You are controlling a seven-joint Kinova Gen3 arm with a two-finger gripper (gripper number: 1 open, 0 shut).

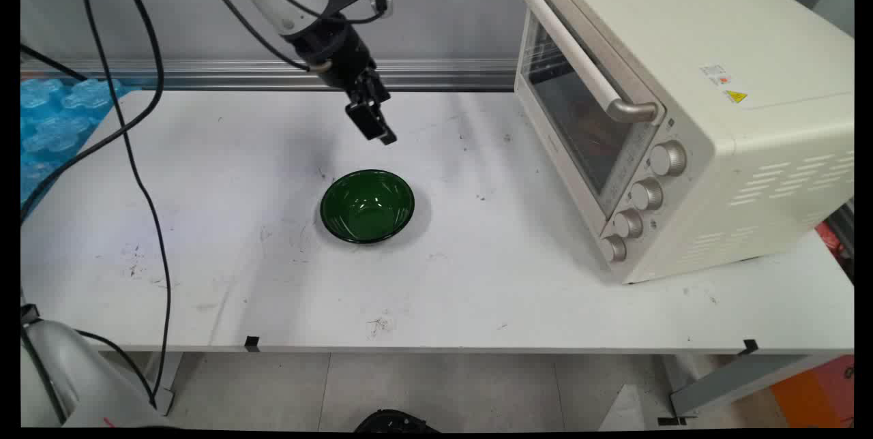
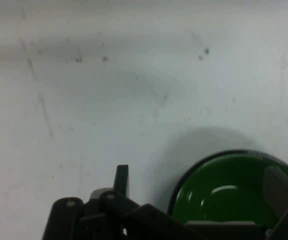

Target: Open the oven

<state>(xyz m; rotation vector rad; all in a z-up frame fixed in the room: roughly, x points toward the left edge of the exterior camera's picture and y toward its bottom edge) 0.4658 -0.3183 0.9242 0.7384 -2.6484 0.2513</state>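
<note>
Tool [image 1: 374,124] of mine hangs above the tabletop [image 1: 204,234] behind the empty green bowl [image 1: 367,206], holding nothing; its fingers are fully open. Dropping straight risks clipping the bowl's rim and skidding it toward the toaster oven [image 1: 682,118].

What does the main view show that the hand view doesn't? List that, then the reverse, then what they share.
Main view only: the cream toaster oven at the table's right with its door closed, blue sheeting at the left edge, hanging black cables, and the gripper raised above and behind the green bowl.
Hand view only: the fingers standing wide apart.
Both: the empty bowl and the scuffed white table.
</note>
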